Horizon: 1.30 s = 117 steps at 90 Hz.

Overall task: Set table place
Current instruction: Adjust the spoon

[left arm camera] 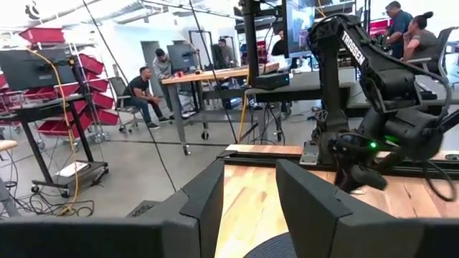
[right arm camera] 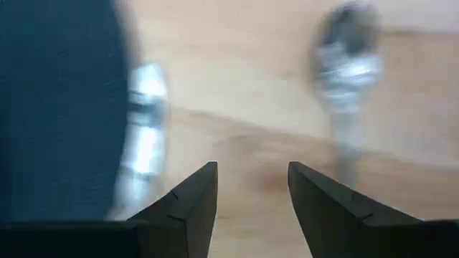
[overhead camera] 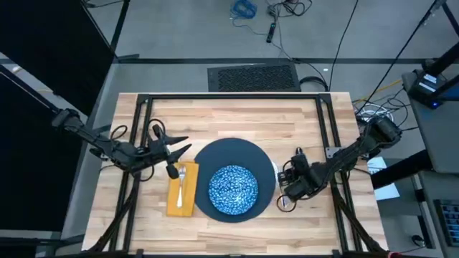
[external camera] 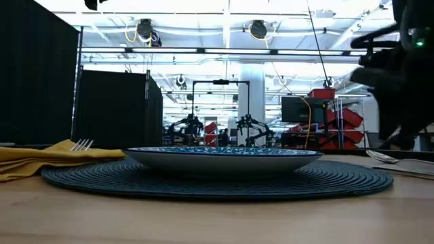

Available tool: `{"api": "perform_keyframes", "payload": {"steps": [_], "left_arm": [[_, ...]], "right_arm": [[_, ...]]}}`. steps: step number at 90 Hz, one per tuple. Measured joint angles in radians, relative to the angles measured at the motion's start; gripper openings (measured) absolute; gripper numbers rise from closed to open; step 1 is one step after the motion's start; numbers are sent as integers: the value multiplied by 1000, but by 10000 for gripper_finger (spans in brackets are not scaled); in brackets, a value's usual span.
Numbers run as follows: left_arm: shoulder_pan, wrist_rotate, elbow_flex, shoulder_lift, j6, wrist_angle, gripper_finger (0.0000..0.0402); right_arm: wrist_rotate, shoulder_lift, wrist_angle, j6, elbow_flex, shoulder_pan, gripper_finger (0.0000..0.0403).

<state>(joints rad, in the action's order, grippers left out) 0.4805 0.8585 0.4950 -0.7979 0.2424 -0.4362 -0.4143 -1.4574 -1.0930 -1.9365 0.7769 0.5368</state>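
Note:
The dark blue-grey placemat (overhead camera: pixel 208 161) lies at the table's near middle, and the speckled dish (overhead camera: pixel 233 188) rests on it. Left of the placemat, the fork (overhead camera: pixel 181 180) lies on the yellow napkin (overhead camera: pixel 176 204). My left gripper (overhead camera: pixel 181 149) hovers open just beyond the napkin's far end, holding nothing (left arm camera: pixel 247 204). My right gripper (right arm camera: pixel 252 183) stands open, pointing down over bare wood right of the placemat (overhead camera: pixel 285 192). In its wrist view the knife (right arm camera: pixel 143 143) lies along the placemat's edge and the spoon (right arm camera: pixel 344 72) lies farther right; neither is between the fingers.
A black metal frame (overhead camera: pixel 229 98) runs around the tabletop. Bare wood lies beyond the placemat toward the far edge (overhead camera: pixel 237 118). In the low view the napkin (external camera: pixel 41 159) and spoon (external camera: pixel 383 157) flank the placemat. People sit at desks in the room behind (left arm camera: pixel 147 93).

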Motion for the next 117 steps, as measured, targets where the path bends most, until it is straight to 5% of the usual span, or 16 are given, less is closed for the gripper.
{"api": "perform_keyframes", "payload": {"steps": [14, 48, 117], "left_arm": [[0, 0, 0, 0, 0, 0, 115], [7, 0, 0, 0, -1, 0, 115], [34, 0, 0, 0, 0, -4, 115]], "right_arm": [[47, 0, -101, 9, -3, -28, 167], [101, 0, 77, 156, -130, -120, 177], [130, 3, 209, 112, -167, -95, 13]]}}
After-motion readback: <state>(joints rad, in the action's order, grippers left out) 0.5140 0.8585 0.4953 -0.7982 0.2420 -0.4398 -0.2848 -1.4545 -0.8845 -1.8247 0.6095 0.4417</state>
